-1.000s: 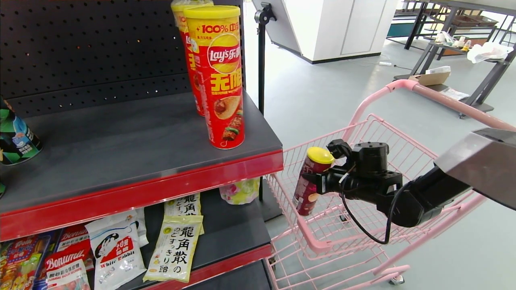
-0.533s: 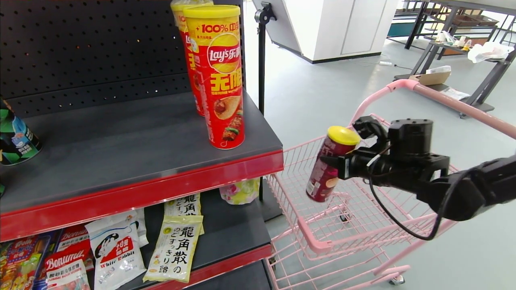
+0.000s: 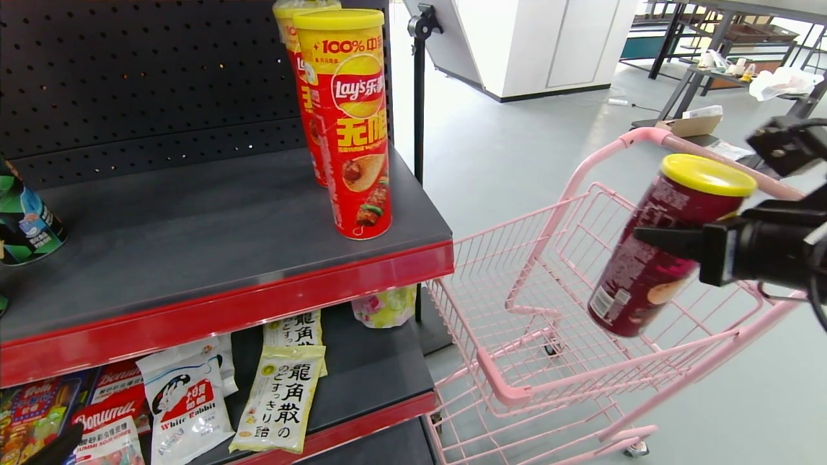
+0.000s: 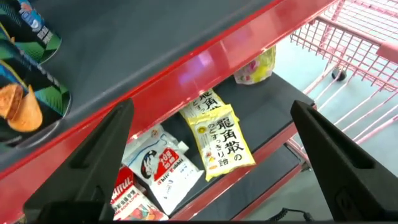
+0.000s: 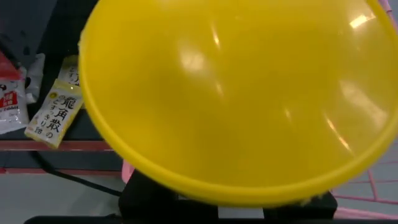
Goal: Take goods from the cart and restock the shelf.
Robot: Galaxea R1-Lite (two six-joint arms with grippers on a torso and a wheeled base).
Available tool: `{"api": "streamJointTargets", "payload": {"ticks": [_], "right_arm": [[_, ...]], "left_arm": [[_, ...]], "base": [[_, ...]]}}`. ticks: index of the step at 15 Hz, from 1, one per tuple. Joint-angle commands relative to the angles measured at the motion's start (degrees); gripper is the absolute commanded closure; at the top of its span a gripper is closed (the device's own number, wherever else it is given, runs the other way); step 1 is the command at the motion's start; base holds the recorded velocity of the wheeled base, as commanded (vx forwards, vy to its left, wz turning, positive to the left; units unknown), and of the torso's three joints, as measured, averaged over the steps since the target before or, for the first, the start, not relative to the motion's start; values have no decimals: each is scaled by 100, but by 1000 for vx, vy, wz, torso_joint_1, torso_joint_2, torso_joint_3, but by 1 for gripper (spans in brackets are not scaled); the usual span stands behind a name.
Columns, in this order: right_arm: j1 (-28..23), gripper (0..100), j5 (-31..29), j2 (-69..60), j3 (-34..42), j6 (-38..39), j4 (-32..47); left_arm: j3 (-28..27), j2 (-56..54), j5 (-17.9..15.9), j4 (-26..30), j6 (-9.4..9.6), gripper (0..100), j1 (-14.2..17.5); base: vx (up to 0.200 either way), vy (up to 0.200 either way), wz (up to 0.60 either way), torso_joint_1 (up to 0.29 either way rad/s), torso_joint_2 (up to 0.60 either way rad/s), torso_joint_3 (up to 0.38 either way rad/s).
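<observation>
My right gripper [image 3: 685, 242] is shut on a dark red chip can [image 3: 659, 258] with a yellow lid [image 5: 242, 93], held tilted above the pink cart [image 3: 517, 394] on the right. The lid is close to the right wrist camera. Two tall red chip cans [image 3: 352, 123] with yellow lids stand at the right end of the grey upper shelf [image 3: 194, 219]. My left gripper [image 4: 211, 149] is open, its fingers [image 4: 99, 155] spread in front of the shelf's red edge [image 4: 186, 68], above the snack bags.
Green cans [image 3: 26, 219] stand at the shelf's left end. Snack bags [image 3: 278, 394] lie on the lower shelf. A black pole [image 3: 418, 97] stands between shelf and cart. The wide middle stretch of the upper shelf is bare.
My right arm has lifted the dark red can up out of the cart basket and carried it to the right and nearer the head camera.
</observation>
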Motion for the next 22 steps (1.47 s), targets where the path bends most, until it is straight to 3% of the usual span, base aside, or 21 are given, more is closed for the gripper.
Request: {"api": "streamJointTargets", "payload": {"ticks": [1, 3, 9, 13, 22], "right_arm": [[39, 100, -45, -1129, 525, -52, 187], [30, 100, -80, -1392, 639, -79, 301], [21, 100, -89, -1753, 911, -263, 433], [-41, 100, -177, -1779, 947, -272, 433], [-32, 100, -168, -1840, 1131, -404, 416]], "left_arm": [[-55, 321, 9, -51, 10, 0, 1], [-46, 391, 9, -86, 133, 0, 1], [42, 312, 9, -86, 133, 0, 1], [121, 171, 0, -86, 133, 0, 1], [244, -4, 0, -86, 142, 0, 1]], "base": [[0, 0, 0, 0, 0, 0], [0, 0, 0, 0, 0, 0], [-200, 0, 0, -1, 4, 4], [0, 0, 0, 14, -43, -24], [0, 0, 0, 192, -522, -332]]}}
